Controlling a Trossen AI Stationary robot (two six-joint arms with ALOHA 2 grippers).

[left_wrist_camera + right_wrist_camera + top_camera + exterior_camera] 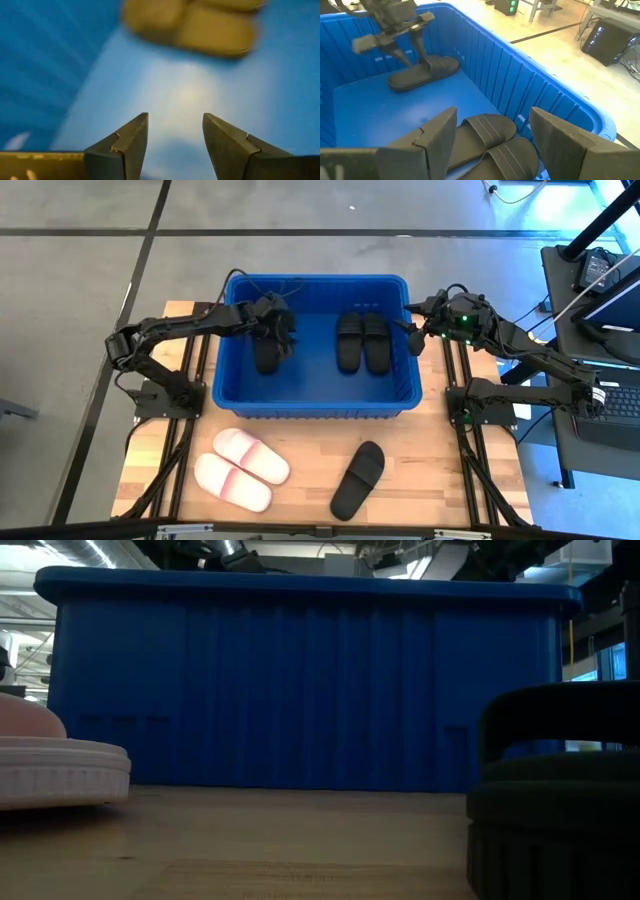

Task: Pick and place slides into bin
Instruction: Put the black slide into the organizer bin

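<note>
Slides [360, 342]: wide ribbed straps; bin [316, 407]: ribbed plastic.

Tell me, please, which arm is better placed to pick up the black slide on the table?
Probably the right. The black slide lies on the table's right half, and the right gripper is open and empty at the bin rim.

The right gripper [492, 132] stood with fingers apart over a pair of black slides [492, 140] lying side by side inside the blue bin [530, 75]. At ten o'clock, the left gripper [407, 50] hovered open over a single black slide [422, 72].
</note>
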